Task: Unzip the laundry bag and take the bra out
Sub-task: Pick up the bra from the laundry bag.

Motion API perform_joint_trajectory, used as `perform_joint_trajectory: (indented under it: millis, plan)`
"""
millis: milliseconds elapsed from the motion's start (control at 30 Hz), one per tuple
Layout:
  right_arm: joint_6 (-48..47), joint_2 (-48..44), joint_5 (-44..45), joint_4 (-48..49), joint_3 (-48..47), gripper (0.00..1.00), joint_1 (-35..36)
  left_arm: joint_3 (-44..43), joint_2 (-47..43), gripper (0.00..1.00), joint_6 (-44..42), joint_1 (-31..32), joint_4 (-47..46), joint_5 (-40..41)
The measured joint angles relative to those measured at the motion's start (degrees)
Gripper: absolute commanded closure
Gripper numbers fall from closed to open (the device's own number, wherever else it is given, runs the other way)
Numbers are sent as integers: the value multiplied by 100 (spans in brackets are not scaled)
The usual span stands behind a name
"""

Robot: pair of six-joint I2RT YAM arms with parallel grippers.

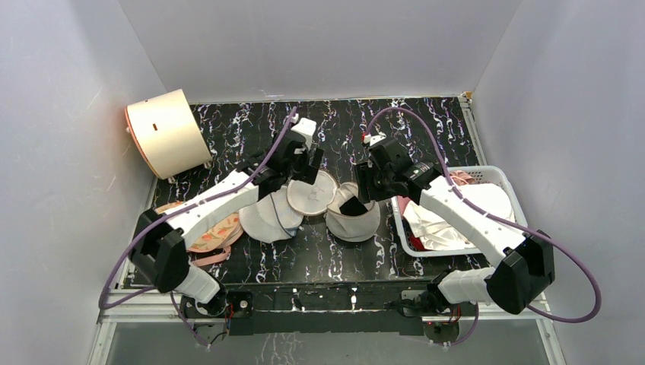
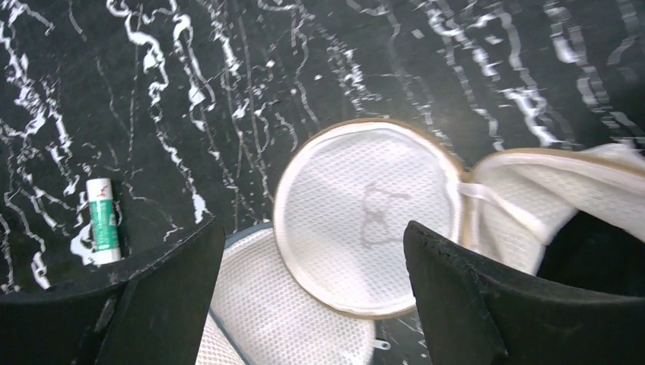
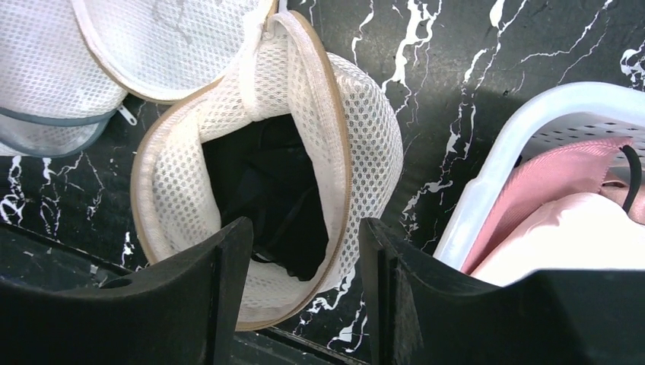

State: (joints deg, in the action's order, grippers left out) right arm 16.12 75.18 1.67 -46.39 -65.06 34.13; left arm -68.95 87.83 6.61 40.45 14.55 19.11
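cream mesh laundry bag (image 3: 361, 114) lies unzipped, its lid (image 2: 365, 220) flipped aside, black fabric (image 3: 274, 198) inside; left gripper (image 2: 308, 255) and right gripper (image 3: 304, 228) gape empty.

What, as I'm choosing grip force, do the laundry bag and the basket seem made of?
The laundry bag looks like soft, matte cream mesh fabric: open honeycomb weave, slumped walls, tan binding along the edge. The basket looks like smooth, slightly glossy white plastic, probably rigid: moulded rim, perforated wall.

Marbled table (image 1: 426, 129) bears laundry bag (image 1: 357, 222), basket (image 1: 487, 169), drum (image 1: 163, 133).
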Motion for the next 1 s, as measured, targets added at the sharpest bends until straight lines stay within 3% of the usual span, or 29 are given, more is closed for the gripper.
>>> perform_joint_trajectory:
  millis: [167, 267, 533, 767, 933, 1000]
  plan:
    - [20, -219, -125, 31, 0, 65, 186, 168, -562, 4, 0, 22, -374, -428]
    - [74, -271, -210, 76, -22, 68, 365, 168, -601, 3, 0, 35, -518, -538]
    - [317, 310, 116, 245, -68, 67, 887, 168, -575, 3, 2, 33, -529, -632]
    - [1064, 951, 1172, 378, -81, 61, 890, 168, -575, 3, 2, 33, -533, -632]
    - [1425, 1353, 1309, 599, -79, 60, 890, 168, -577, 3, 2, 33, -531, -632]
    - [1504, 1445, 1296, 713, -74, 55, 890, 168, -577, 3, 2, 33, -533, -632]
